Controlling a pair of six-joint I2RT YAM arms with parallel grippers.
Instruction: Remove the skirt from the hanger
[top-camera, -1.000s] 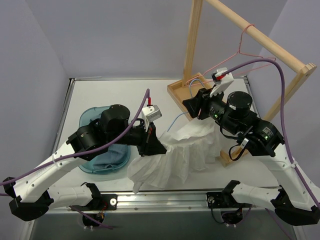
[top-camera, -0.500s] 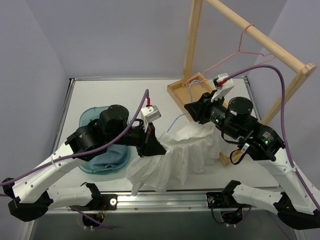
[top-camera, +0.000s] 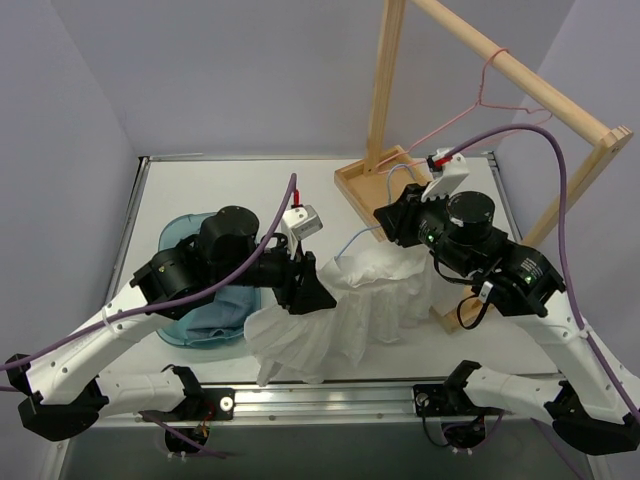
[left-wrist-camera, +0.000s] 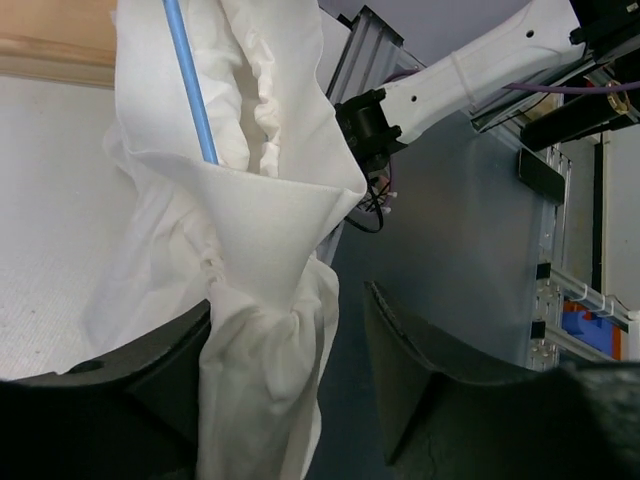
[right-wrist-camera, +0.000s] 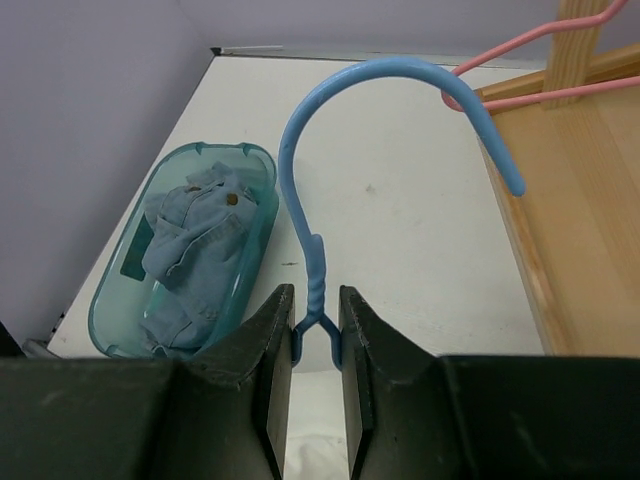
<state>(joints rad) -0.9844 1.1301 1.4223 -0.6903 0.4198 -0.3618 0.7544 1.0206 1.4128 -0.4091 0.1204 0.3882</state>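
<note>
Crinkly white skirt bunched, light-blue hanger upright in its waist

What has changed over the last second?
The left gripper opened and released the skirt. The fabric still lies between its fingers, and the skirt slumped slightly toward the left arm. The right gripper has closed on the hanger at its neck. The teal bin, denim garment and pink hanger are unchanged.

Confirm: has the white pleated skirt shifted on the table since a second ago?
Yes, slightly left: the white pleated fabric skirt has bunched toward the teal plastic tub, its left edge now closer to the tub's rim.
</note>
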